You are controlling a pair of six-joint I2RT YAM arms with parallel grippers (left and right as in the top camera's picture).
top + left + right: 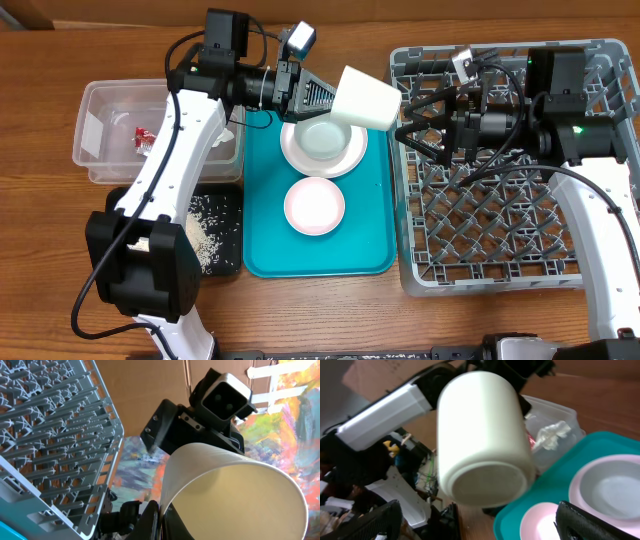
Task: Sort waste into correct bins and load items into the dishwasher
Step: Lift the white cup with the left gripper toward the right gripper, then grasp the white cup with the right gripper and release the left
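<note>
White cup (pixel 366 103) aloft over teal tray (pixel 265 225), beside rack (pixel 410 230) rim

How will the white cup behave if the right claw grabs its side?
Probably rigid: the white cup looks round and undistorted where the left claw pinches its rim. Its smooth wall may slip. Cylindrical, so likely to roll if laid sideways.

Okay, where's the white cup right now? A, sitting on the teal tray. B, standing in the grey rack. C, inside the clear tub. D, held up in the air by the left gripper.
D: the left gripper is shut on the cup, holding it on its side in the air over the edge of the teal tray, beside the grey rack and facing the open right gripper.
</note>
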